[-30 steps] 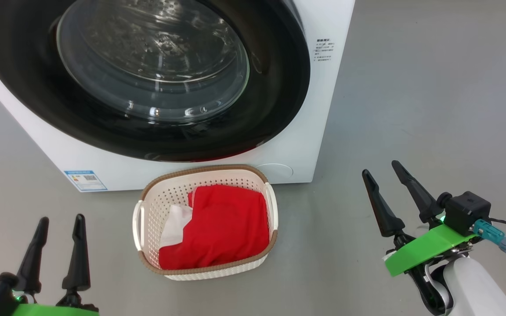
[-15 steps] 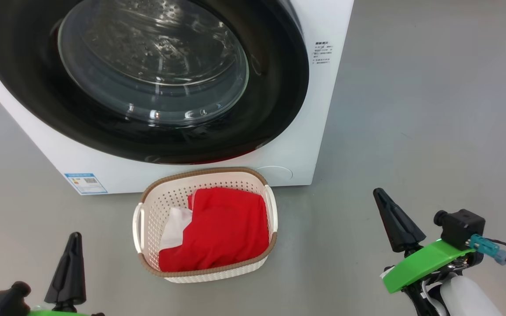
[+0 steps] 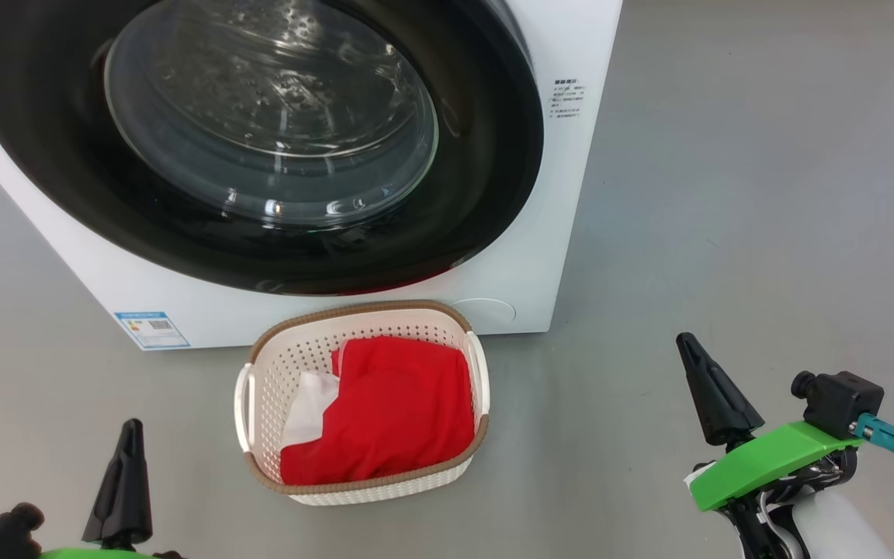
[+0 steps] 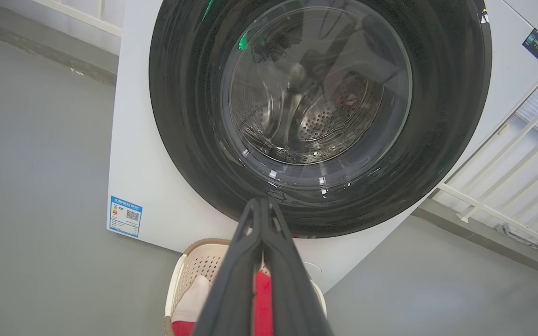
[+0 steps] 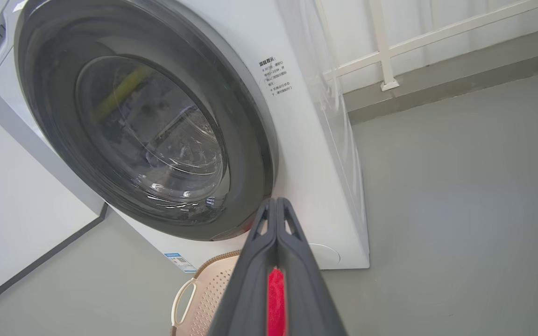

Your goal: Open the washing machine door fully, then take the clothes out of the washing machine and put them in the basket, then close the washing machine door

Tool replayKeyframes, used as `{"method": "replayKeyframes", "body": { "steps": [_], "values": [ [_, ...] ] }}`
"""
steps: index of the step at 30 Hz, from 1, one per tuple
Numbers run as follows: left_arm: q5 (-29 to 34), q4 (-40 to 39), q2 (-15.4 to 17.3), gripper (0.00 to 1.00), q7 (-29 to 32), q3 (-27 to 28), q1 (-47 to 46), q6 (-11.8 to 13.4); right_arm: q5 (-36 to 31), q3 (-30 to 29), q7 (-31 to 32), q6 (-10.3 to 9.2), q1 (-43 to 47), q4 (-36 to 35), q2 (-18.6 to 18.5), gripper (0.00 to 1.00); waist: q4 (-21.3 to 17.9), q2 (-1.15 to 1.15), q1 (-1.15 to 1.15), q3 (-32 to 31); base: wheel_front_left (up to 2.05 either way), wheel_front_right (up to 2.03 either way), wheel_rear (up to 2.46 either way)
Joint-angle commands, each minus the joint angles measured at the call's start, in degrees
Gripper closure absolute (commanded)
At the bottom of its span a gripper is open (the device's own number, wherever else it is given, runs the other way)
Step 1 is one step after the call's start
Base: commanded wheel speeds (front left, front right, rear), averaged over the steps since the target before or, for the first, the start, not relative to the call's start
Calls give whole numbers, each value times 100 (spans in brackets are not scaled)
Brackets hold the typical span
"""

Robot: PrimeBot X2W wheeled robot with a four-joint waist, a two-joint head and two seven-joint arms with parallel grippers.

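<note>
With the red and white clothes (image 3: 400, 404) lying in the basket (image 3: 280, 365) at the washing machine door's (image 3: 486, 194) 6 o'clock, and the left claw (image 3: 130, 439) and right claw (image 3: 691, 353) both pinched shut on nothing, the door may be only resting unlatched and could swing onto the basket.

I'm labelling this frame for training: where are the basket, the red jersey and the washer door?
basket (image 3: 299, 349), head view, bare inner back wall.
red jersey (image 3: 393, 411), head view, middle of the cloth.
washer door (image 3: 268, 132), head view, glass window.
</note>
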Motion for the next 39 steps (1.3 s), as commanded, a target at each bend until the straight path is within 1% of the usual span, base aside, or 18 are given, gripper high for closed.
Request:
{"method": "replayKeyframes", "body": {
  "steps": [1, 21, 25, 26, 39],
  "values": [
    [-143, -96, 91, 100, 37, 114, -180, -16, 144, -71, 44, -3, -74, -162, 1, 100, -1, 0, -1, -6, 0, 0, 0],
    [-1217, 40, -11, 100, 361, 244, -261, -29, 1281, -335, 355, -5, 79, -216, 112, 100, -19, 0, -1, -102, 0, 0, 0],
    [-1485, 74, -37, 100, 443, 277, -282, -33, 1562, -404, 435, -6, 117, -229, 142, 100, -24, 0, -1, -126, 0, 0, 0],
    [-1699, 101, -58, 100, 508, 304, -298, -35, 1787, -460, 499, -7, 147, -240, 167, 100, -28, 0, -1, -145, 0, 0, 0],
    [-2341, 183, -122, 100, 706, 386, -347, -43, 2459, -632, 697, -8, 238, -272, 243, 100, -39, 0, -1, -203, 0, 0, 0]
  ]
}}
